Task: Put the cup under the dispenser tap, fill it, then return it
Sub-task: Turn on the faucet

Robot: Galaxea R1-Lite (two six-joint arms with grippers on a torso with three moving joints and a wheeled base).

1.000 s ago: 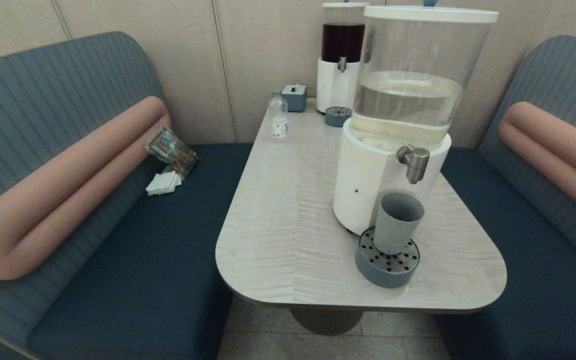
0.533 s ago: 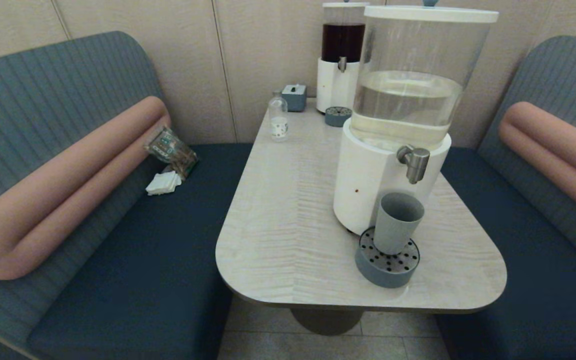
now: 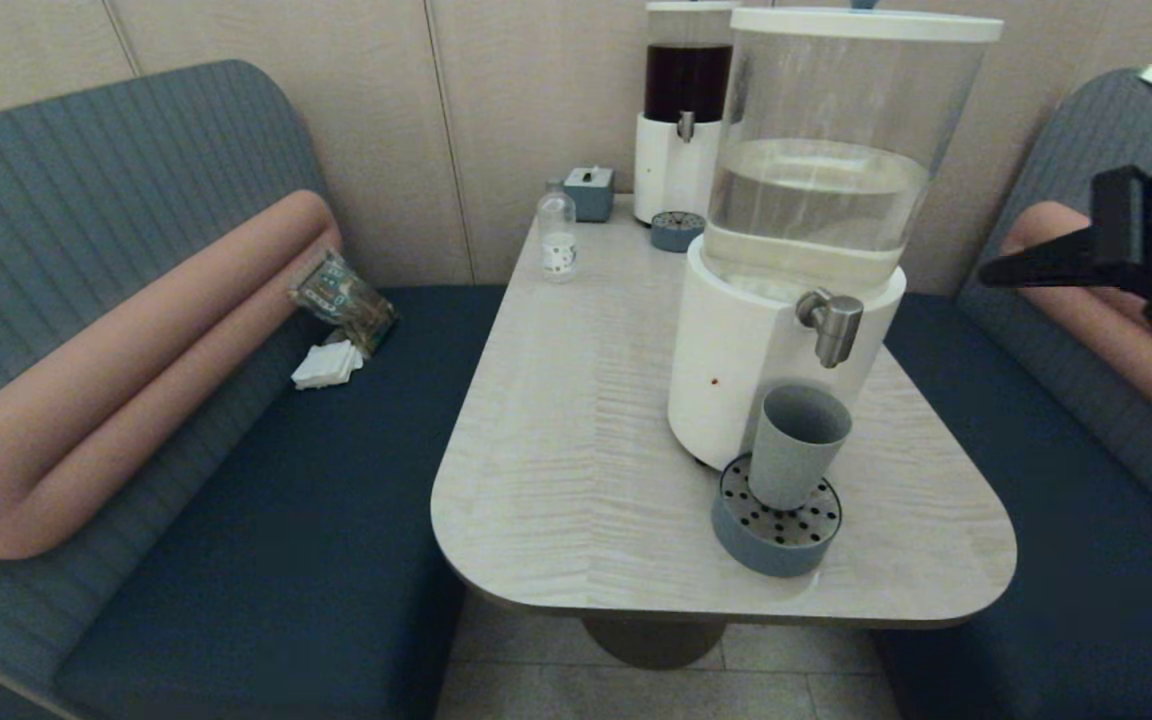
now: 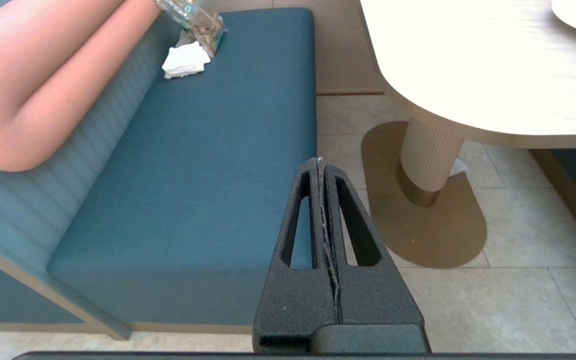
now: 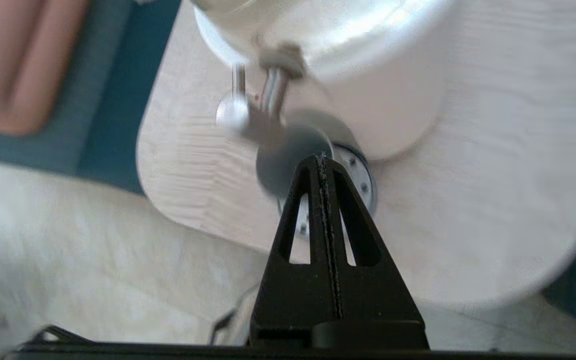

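The grey-blue cup (image 3: 796, 440) stands upright on the round perforated drip tray (image 3: 771, 548), directly below the steel dispenser tap (image 3: 831, 322) of the large white-based dispenser (image 3: 726, 370). My right gripper (image 3: 986, 275) hangs shut and empty in the air to the right of the tank, above tap height and apart from it. In the right wrist view its shut tips (image 5: 322, 157) point toward the cup (image 5: 278, 160) and tap (image 5: 268, 95). My left gripper (image 4: 320, 161) is shut and empty, parked low over the bench edge and floor, out of the head view.
On the table (image 3: 576, 440) at the back stand a dark-red-liquid dispenser (image 3: 686, 90) with a small tray (image 3: 676, 232), a clear bottle (image 3: 557, 235) and a blue-grey box (image 3: 589, 192). A packet (image 3: 341, 298) and napkins (image 3: 328, 366) lie on the left bench.
My right arm has come into the head view from the right edge, high beside the tank. The cup has stayed on the drip tray.
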